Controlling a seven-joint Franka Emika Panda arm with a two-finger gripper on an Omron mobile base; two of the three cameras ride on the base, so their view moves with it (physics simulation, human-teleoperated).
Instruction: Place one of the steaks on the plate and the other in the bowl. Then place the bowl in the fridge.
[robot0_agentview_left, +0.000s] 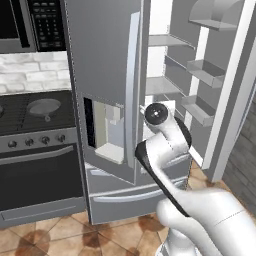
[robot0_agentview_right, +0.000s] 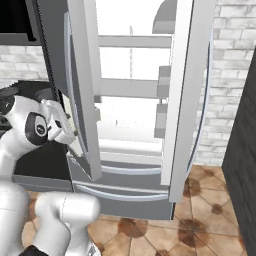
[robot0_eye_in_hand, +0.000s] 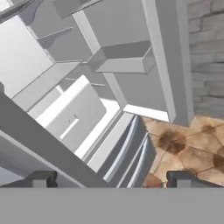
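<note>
Flat, even rendered light; blown-out white glare inside fridge (robot0_agentview_right: 130, 60) at top centre; soft low-res blur throughout; faint shadows.

Wall: whitish brick (robot0_agentview_left: 30, 72) behind the stove; pale brick (robot0_agentview_right: 232, 75) again at right.
Floor: terracotta tiles (robot0_agentview_right: 210, 220) with dark brown blotches.
Stove: black range (robot0_agentview_left: 35, 150), a row of knobs (robot0_agentview_left: 37, 141) above the oven door.
Microwave: dark unit (robot0_agentview_left: 30, 25) above the stove, keypad at right.
Cabinet: dark panel (robot0_agentview_right: 242, 160) at far right.
Light: even, soft.
</note>
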